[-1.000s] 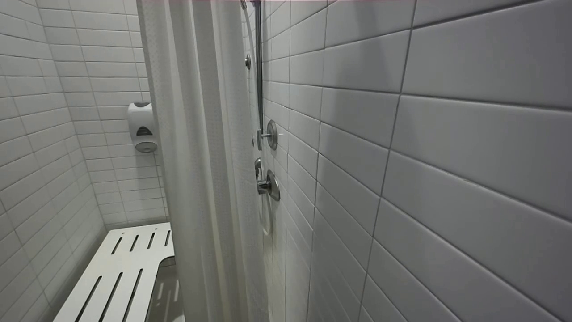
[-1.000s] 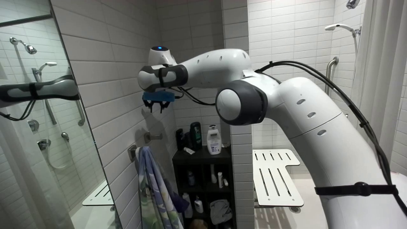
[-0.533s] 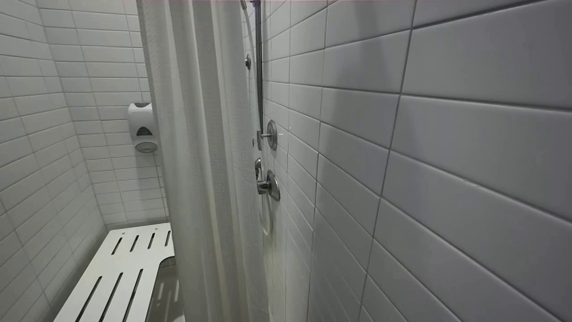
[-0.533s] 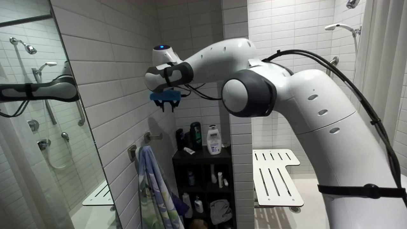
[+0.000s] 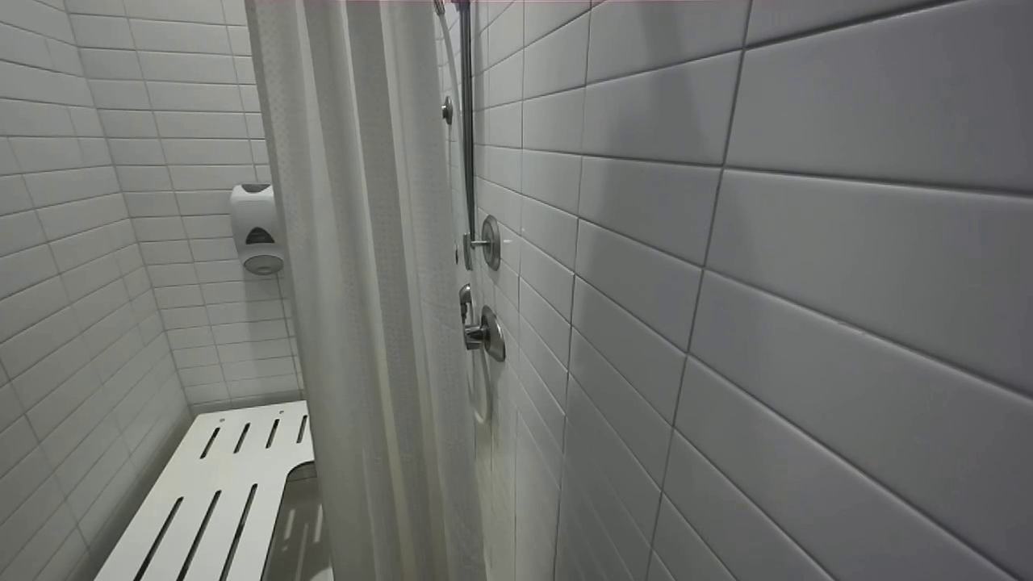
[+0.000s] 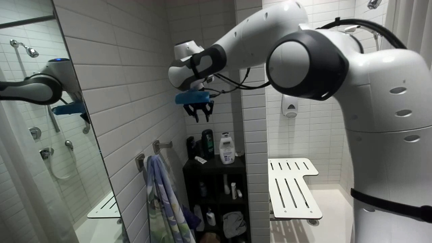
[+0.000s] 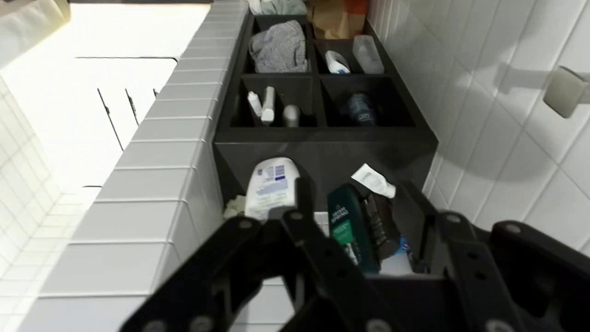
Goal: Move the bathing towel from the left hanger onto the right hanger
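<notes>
The bathing towel (image 6: 165, 202), blue, white and green patterned, hangs from the left hanger (image 6: 140, 162) on the tiled wall in an exterior view. The right hanger (image 6: 162, 145), a metal peg further along the wall, holds nothing. My gripper (image 6: 202, 119) is open and empty, in the air above and to the right of both hangers. In the wrist view the open fingers (image 7: 355, 186) stand apart over the bottles on the shelf, touching none. A metal hanger (image 7: 564, 92) shows at the right edge there. The towel is out of the wrist view.
A black shelf (image 6: 216, 168) stands behind, with a white bottle (image 6: 227, 148) and dark bottles (image 6: 208, 143) on top. A mirror (image 6: 67, 152) is on the wall at left. A tiled partition (image 6: 258, 189) and a shower bench (image 6: 293, 189) are at right.
My gripper has moved right in an exterior view, away from the hanger wall and turned somewhat. The arm's elbow has risen and come right. The towel still hangs on the left hanger.
</notes>
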### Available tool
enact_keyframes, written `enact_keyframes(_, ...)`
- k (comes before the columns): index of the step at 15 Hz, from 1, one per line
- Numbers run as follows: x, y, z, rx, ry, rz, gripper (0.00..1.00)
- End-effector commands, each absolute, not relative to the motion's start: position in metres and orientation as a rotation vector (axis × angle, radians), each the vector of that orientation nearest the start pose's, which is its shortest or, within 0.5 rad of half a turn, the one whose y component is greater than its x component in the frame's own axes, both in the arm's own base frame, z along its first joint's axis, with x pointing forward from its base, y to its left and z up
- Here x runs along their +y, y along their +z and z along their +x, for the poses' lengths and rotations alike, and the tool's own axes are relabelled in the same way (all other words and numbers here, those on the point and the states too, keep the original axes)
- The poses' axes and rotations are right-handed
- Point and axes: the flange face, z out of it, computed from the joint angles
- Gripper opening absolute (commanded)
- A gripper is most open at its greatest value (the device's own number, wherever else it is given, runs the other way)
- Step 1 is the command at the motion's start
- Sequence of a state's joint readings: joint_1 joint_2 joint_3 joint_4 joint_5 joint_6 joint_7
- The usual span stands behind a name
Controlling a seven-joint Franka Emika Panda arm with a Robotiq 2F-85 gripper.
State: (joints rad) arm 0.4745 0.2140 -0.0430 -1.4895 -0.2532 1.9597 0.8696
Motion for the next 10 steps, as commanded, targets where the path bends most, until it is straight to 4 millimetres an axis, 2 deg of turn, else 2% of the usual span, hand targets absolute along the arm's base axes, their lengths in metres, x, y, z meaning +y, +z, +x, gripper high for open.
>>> enact_keyframes(1, 0.227, 0.565, 0.551, 0.691, -0.506, -3.084, 0.76)
enact_keyframes(5, 0.189, 0.542, 0.523, 0.722, -0.41, -3.069, 0.76)
enact_keyframes(10, 0.127, 0.521, 0.513, 0.438, -0.193, -3.016, 0.76)
